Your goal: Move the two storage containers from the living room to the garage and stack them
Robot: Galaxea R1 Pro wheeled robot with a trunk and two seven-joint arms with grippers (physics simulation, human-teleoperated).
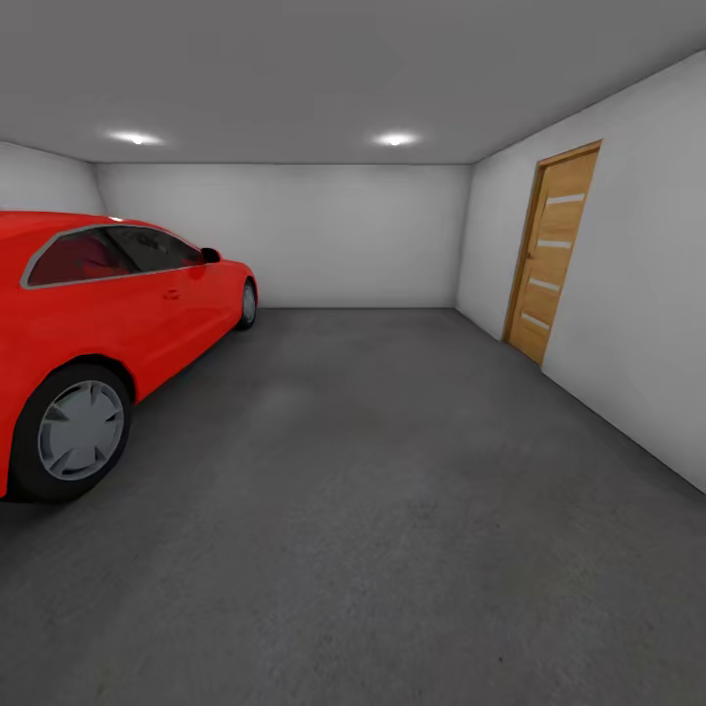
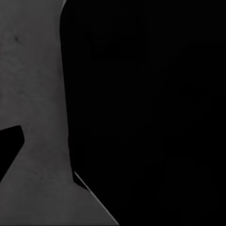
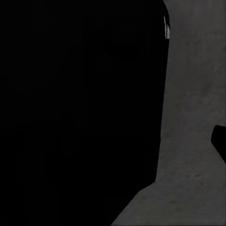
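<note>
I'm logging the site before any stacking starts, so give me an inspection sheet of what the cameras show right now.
Surface: dark grey concrete floor, slightly mottled, bare where visible.
Job's things: nothing seen.
Clutter: nothing seen.
Grippers: nothing seen in the head view; wrist views show large black shapes over grey floor, open or shut cannot be told.
Cables: nothing seen.
Surroundings: red car at left; light wooden door, closed, in the right wall; white walls; grey ceiling with two lit lights.

We saw a bright red car, dark grey mottled floor, white walls, a light wooden door striped with pale bars, grey ceiling.
</note>
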